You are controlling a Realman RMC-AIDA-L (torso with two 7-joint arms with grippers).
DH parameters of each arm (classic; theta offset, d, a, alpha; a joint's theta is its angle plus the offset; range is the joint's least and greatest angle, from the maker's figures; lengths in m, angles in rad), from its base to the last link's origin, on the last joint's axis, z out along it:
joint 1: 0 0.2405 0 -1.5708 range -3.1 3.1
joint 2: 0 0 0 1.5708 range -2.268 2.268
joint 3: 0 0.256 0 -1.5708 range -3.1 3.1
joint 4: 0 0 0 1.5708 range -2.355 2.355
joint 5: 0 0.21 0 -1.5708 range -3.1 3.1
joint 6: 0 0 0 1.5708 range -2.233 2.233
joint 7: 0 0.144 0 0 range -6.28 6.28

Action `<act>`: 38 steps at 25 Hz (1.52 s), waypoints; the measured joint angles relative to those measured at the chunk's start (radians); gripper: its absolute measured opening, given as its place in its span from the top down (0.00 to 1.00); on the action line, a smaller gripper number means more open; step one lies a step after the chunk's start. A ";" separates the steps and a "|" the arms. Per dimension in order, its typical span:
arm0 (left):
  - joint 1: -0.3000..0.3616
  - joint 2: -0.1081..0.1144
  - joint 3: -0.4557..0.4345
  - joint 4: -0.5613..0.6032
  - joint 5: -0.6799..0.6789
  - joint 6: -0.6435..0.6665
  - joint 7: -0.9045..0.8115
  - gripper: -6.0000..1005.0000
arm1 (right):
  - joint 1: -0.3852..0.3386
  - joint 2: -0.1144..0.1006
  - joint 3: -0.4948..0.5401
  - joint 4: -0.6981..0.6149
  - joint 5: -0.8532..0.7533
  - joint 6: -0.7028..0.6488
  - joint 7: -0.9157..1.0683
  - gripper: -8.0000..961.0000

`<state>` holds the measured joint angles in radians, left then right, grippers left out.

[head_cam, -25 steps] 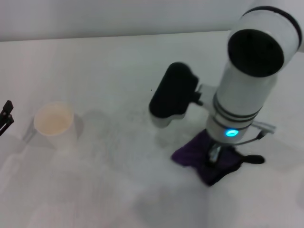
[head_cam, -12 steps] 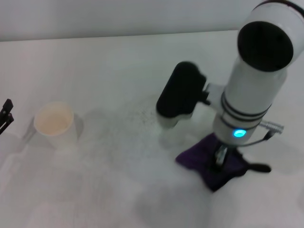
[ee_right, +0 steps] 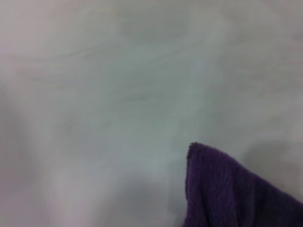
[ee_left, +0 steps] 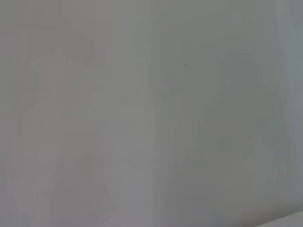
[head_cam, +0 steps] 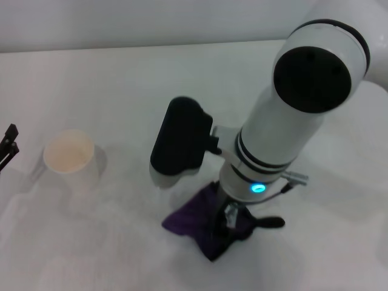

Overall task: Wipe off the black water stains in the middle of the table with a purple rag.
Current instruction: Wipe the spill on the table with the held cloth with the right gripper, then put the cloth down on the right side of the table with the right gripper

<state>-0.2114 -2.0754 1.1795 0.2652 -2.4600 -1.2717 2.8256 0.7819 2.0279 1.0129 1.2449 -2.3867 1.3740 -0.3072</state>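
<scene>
Currently the right arm (head_cam: 285,127) reaches down over the near-centre part of the white counter (head_cam: 121,79), its wrist directly above the purple rag (head_cam: 197,221). The right pincer (head_cam: 229,217) is down at the rag; whether its fingers are spread or pressed together cannot be told, since the wrist housing hides them. The rag lies crumpled, with one corner toward the robot's left and a thin black strap (head_cam: 267,223) trailing out toward the robot's right. A black module (head_cam: 180,142) mounted on the side of the wrist hangs over the counter just left of the rag. In the right wrist view, one corner of the rag (ee_right: 227,194) lies on the pale counter surface (ee_right: 94,94), which shows only faint grey streaks. No dark blot is visible on the exposed counter in any view. A white paper cup (head_cam: 68,156) stands upright well to the left of the rag. The left pincer (head_cam: 7,147) sits at the far left edge of the head view, apart from the cup; its fingers are spread wide. The left wrist view shows only a blank pale surface (ee_left: 151,113).
</scene>
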 joint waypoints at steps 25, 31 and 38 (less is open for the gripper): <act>0.003 -0.003 0.000 -0.009 -0.002 0.000 0.000 0.12 | -0.034 -0.017 0.505 -0.124 -0.487 0.114 -0.099 0.83; -0.003 -0.003 0.000 -0.006 -0.004 0.000 0.000 0.12 | -0.046 -0.018 0.604 -0.168 -0.514 0.097 -0.161 0.83; -0.011 -0.001 0.000 -0.006 -0.004 0.000 0.000 0.12 | -0.057 -0.020 0.621 -0.207 -0.577 0.043 -0.170 0.83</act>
<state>-0.2225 -2.0769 1.1796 0.2595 -2.4637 -1.2717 2.8256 0.7244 2.0081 1.6343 1.0376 -2.9639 1.4175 -0.4776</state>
